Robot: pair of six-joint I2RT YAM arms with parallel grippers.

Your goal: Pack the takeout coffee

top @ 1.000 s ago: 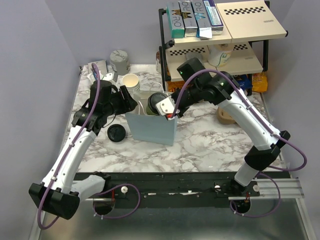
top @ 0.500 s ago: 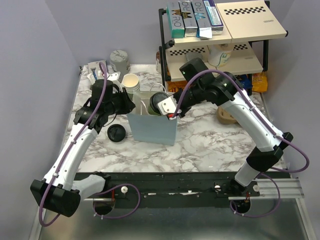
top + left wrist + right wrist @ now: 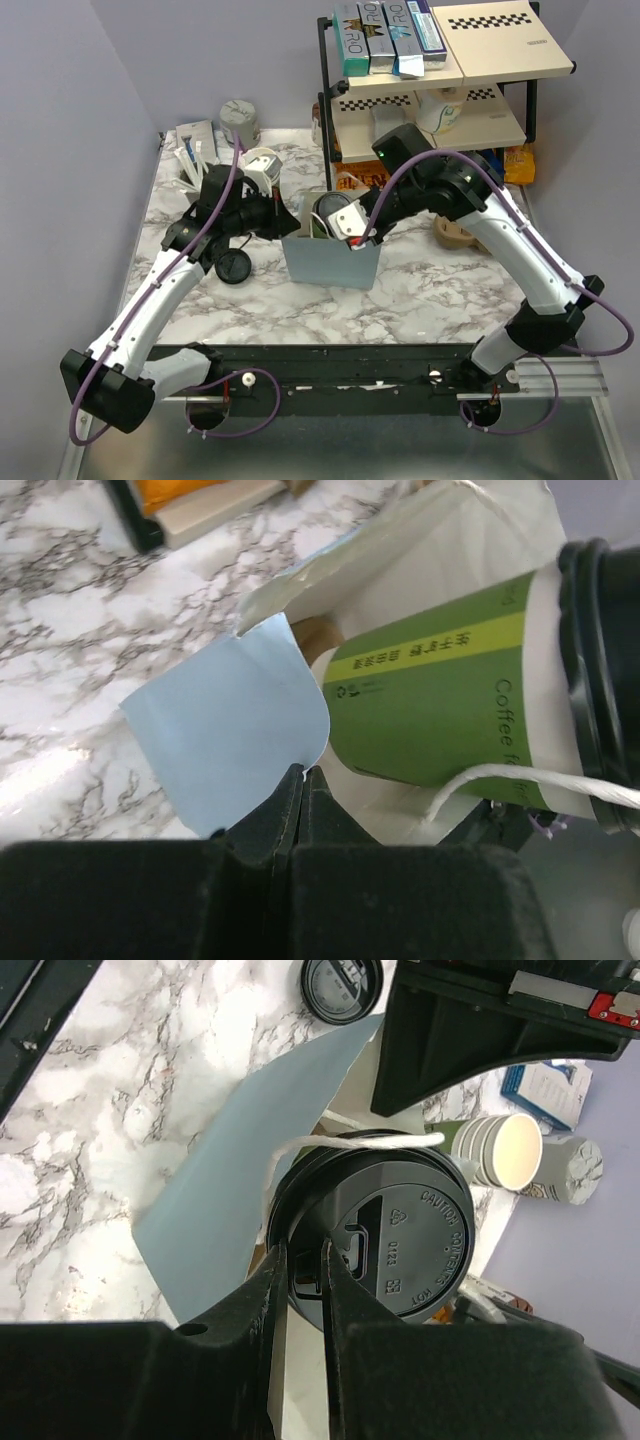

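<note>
The takeout coffee (image 3: 400, 1235) sits in the open mouth of a light blue paper bag (image 3: 335, 268) standing near the middle of the marble counter (image 3: 430, 290); whether its base reaches the bag's bottom cannot be told. Its round black lid is embossed "CAUTION CONTENTS", with smaller marks beside that too fine to read. In the left wrist view its green side (image 3: 440, 710) carries "Coffee" in dark letters, a yellow-green band of Chinese characters and a small recycling mark. One white string handle (image 3: 350, 1145) crosses the lid's edge.

The right fingers (image 3: 303, 1265) pinch the lid's rim, one finger on either side of it. The left fingers (image 3: 303, 790) are pressed together on the bag's upper edge, gripping the blue paper at its left side.

On the counter just left of the bag lies one loose black lid (image 3: 232, 267). Behind the left arm stands one stack of lidless cream-and-green cups (image 3: 262, 165); how many are nested cannot be told. Farther back is one grey lidded cup (image 3: 240, 122).

A black-framed shelf (image 3: 325, 100) at the back right holds four upright boxes (image 3: 385, 38) on top, three showing large letters "RO", next to the shelf's own bare cream board with a black-and-white checker strip
</note>
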